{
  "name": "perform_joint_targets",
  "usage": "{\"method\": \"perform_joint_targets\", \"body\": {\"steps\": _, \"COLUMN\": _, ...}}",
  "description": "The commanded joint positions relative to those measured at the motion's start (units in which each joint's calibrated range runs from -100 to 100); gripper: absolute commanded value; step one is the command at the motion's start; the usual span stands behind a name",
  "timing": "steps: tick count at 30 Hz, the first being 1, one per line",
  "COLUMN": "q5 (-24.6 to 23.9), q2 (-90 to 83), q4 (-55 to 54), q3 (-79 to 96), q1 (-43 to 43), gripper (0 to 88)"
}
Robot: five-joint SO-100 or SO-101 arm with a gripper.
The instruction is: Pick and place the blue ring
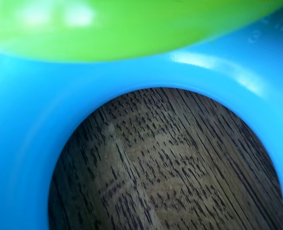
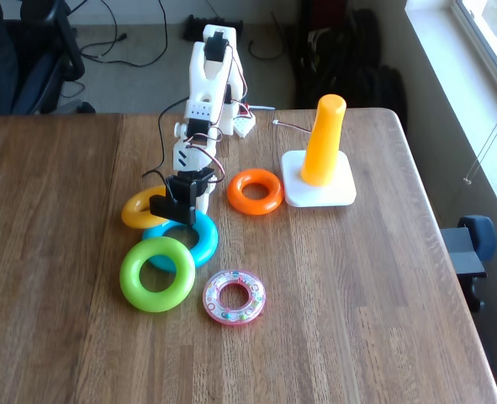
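Observation:
The blue ring (image 1: 26, 120) is pressed up close in the wrist view, glossy cyan, with wood grain showing through its hole. In the fixed view the blue ring (image 2: 204, 244) lies flat on the table left of centre, touching the lime-green ring (image 2: 130, 278) in front of it. My gripper (image 2: 183, 220) is down on the blue ring's far-left rim. Its fingertips are hidden behind the black gripper body, so I cannot tell how the jaws stand. The green ring (image 1: 107, 28) crosses the top of the wrist view.
A yellow ring (image 2: 132, 215) lies just left of the gripper, partly under it. An orange ring (image 2: 234, 194) sits to the right, next to an orange cone peg (image 2: 325, 139) on a white base (image 2: 341, 194). A pink beaded ring (image 2: 255, 299) lies near the front.

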Motion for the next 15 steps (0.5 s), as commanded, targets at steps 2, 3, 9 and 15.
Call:
{"method": "perform_joint_targets", "body": {"steps": 2, "q5": -0.29, "q2": -0.38, "q4": 7.14, "q3": 0.59, "q1": 0.56, "gripper": 18.5}}
{"method": "perform_joint_targets", "body": {"steps": 3, "q5": -0.29, "q2": -0.38, "q4": 7.79, "q3": 0.59, "q1": 0.56, "gripper": 18.5}}
{"method": "perform_joint_targets", "body": {"steps": 9, "q5": -0.29, "q2": -0.13, "q4": 10.06, "q3": 0.14, "q1": 0.56, "gripper": 18.5}}
{"method": "perform_joint_targets", "body": {"steps": 15, "q5": -0.29, "q2": 0.29, "q4": 9.65, "q3": 0.50, "q1": 0.56, "gripper": 18.5}}
